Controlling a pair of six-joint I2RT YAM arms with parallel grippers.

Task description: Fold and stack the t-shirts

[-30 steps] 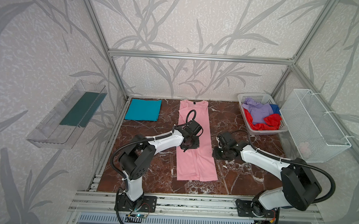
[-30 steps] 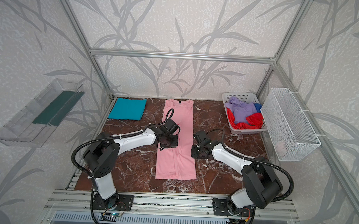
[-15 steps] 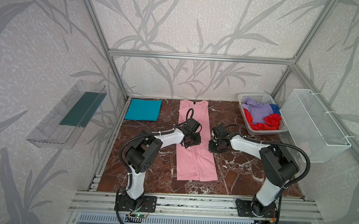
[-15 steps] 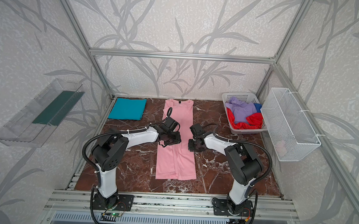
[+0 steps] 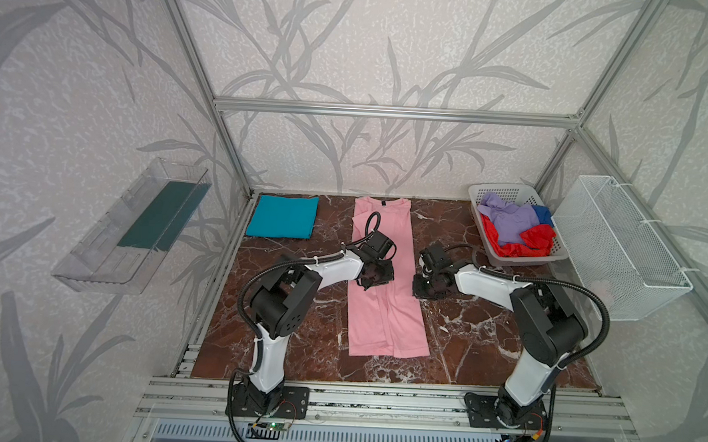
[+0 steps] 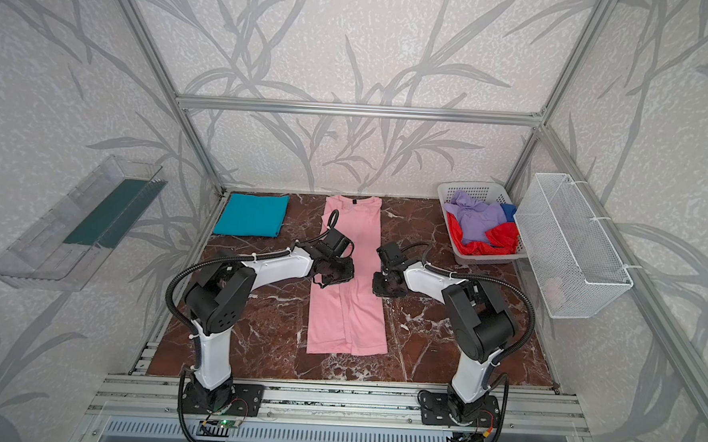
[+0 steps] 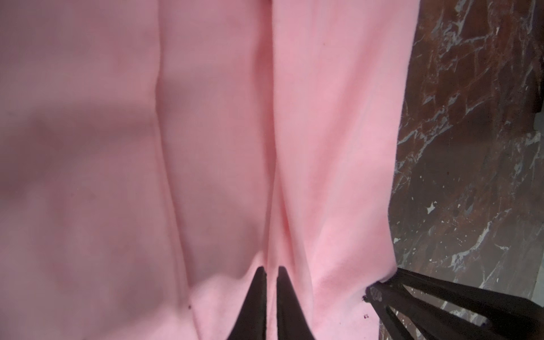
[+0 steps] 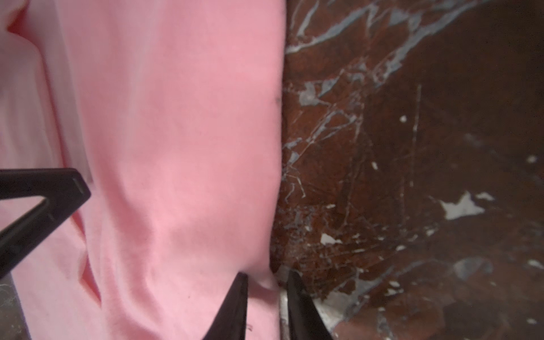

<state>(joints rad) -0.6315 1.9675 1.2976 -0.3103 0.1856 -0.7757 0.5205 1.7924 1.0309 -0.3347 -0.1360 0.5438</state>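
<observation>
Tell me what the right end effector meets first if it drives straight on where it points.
The edge of the pink t-shirt: the right end effector straddles it, with the marble table probably just beneath.

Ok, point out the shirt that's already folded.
The teal shirt at the back left: it is a neat flat rectangle. The pink shirt lies stretched out long, and the rest are crumpled in the basket.

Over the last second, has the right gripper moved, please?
Yes: the right gripper moved slightly up the picture in both top views, reaching the edge of the pink t-shirt.
</observation>
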